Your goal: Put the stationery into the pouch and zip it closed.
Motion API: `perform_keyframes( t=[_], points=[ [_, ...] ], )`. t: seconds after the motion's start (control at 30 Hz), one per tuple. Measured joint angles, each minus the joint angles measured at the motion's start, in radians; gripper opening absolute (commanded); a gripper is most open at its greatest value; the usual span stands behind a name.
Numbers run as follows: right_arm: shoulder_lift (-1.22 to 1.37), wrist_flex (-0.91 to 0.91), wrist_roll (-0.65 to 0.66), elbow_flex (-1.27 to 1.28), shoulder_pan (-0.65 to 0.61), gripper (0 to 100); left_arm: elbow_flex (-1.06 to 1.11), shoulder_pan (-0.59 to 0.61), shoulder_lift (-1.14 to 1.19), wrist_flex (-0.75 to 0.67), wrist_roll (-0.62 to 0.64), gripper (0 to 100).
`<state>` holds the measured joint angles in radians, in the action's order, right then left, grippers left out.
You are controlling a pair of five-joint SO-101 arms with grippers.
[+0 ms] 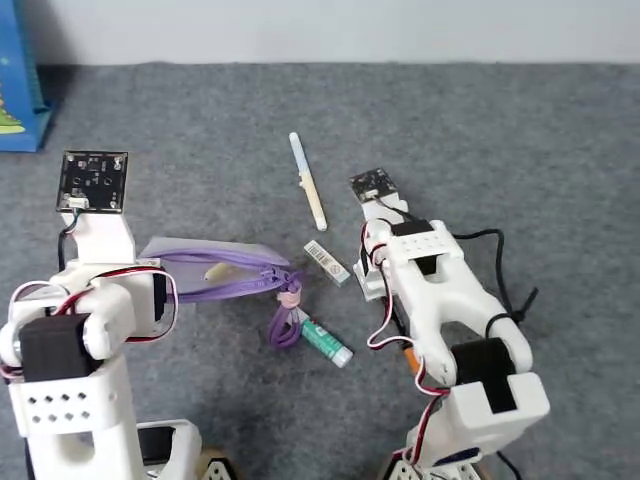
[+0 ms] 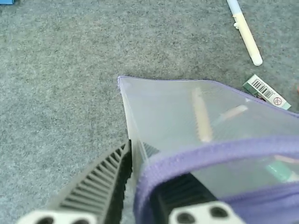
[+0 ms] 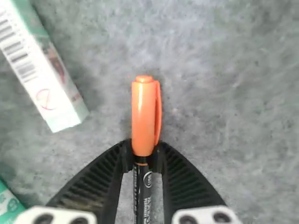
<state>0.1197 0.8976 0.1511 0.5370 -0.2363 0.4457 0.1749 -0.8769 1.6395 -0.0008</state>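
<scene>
My right pincer (image 3: 144,150) is clamped on the orange pen (image 3: 145,112), gripping it just under the cap, low over the desk (image 3: 243,70). My left pincer (image 2: 138,156) is pinched tight on the near edge of the clear pouch (image 2: 187,107). The pouch is held up off the desk between the two arms, and its purple zip (image 1: 245,283) looks open toward the right arm.

I judge the step in hand to be carrying the pen to that mouth. I want to feed it in lengthwise, cap first and in line with the zip. I release only once most of the barrel is past the purple band. The left clamp must hold firm so the mouth does not sag. I also steer clear of the purple loop (image 1: 284,328) lying by the opening.

Counting outward:
- one pouch
- one pale stick (image 2: 202,116) inside the pouch
- one orange pen in my grip
- three loose pieces: one green stick (image 1: 327,342) nearest, one barcoded box (image 1: 327,262) beyond it, and one yellow-and-blue pen (image 1: 308,185) farthest
</scene>
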Motion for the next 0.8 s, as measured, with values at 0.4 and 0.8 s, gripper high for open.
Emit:
perform_keyframes(
  t=[0.4,0.8],
  points=[
    [-0.454,0.176,0.0,0.203,-0.009,0.8,0.0,0.002,0.0,0.0,0.0,1],
    [-1.392,0.327,-0.008,0.281,-0.189,0.8,0.0,0.002,0.0,0.0,0.0,1]
  ],
)
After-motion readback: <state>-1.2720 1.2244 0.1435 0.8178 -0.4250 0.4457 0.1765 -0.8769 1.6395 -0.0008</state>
